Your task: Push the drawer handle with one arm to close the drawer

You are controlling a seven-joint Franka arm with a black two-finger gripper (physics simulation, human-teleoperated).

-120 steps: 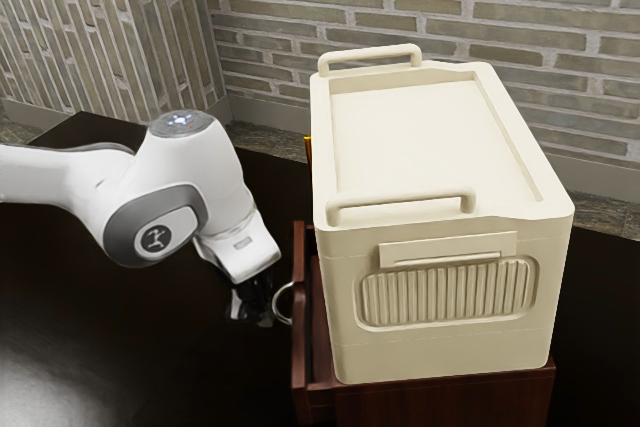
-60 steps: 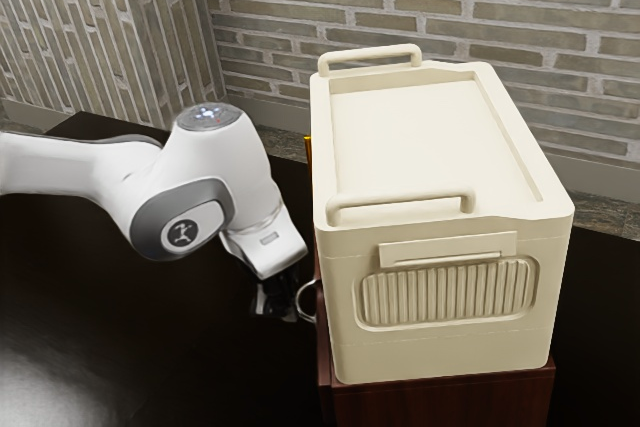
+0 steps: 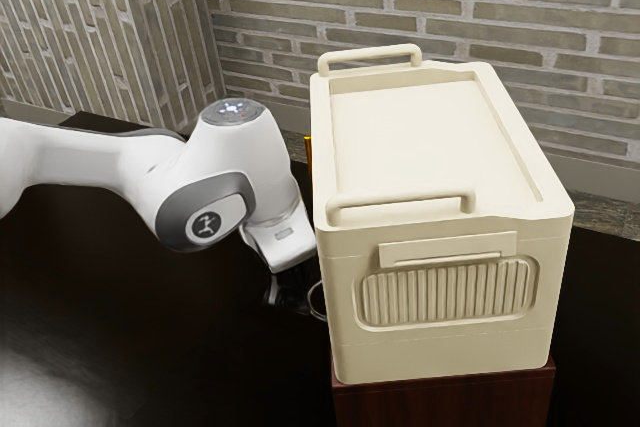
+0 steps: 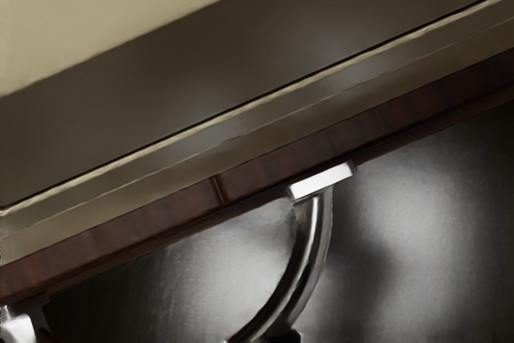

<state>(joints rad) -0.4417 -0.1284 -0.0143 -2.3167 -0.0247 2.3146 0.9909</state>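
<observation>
Dark tabletop [image 3: 130, 337]: gripper [image 3: 290, 293] at drawer handle [image 4: 318, 234], cream box [image 3: 430, 152] on cabinet [image 3: 445, 400].

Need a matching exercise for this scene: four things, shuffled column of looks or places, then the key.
1. Box
2. Drawer handle
3. Cabinet
4. Table

A. Black and glossy
B. Red-brown, under something cream
C. Cream, with a ribbed panel on one side
D. Curved, silvery metal

Pairs: 1-C, 2-D, 3-B, 4-A
</observation>
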